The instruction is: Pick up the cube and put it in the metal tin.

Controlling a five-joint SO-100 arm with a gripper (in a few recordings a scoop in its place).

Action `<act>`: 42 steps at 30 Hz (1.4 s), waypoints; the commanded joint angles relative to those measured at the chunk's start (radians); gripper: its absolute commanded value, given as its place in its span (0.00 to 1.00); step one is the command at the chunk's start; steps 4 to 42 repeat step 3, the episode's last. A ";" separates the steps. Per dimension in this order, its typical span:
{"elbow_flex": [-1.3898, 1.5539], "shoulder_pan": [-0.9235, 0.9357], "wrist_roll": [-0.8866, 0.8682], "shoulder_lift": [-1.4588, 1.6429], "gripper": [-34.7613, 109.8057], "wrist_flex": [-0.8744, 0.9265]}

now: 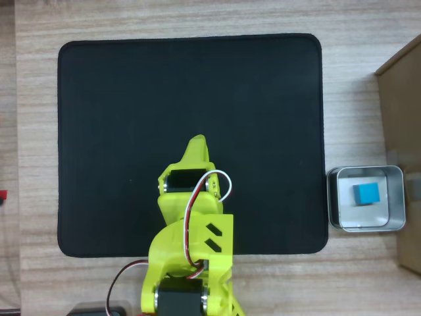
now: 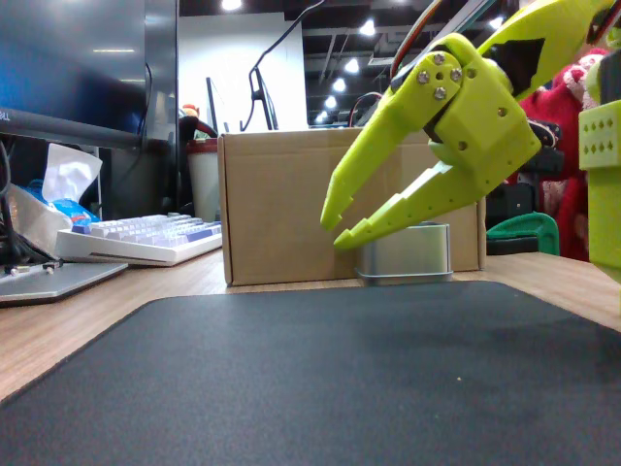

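gripper [image 2: 335,225]: lime-green, fingers slightly spread, holding nothing, raised above the black mat [image 1: 131,131] | cube [image 1: 366,193]: cyan, inside the metal tin [image 1: 335,197], well right of the gripper in the overhead view | tin: on the tabletop [image 1: 197,283] just off the mat's right edge, beside the cardboard box [image 2: 277,204]
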State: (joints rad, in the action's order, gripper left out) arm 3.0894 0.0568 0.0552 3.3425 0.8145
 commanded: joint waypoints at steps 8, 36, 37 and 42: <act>0.011 0.006 0.006 0.021 0.24 0.012; 0.011 0.006 0.006 0.021 0.24 0.012; 0.011 0.006 0.006 0.021 0.24 0.012; 0.011 0.006 0.006 0.021 0.24 0.012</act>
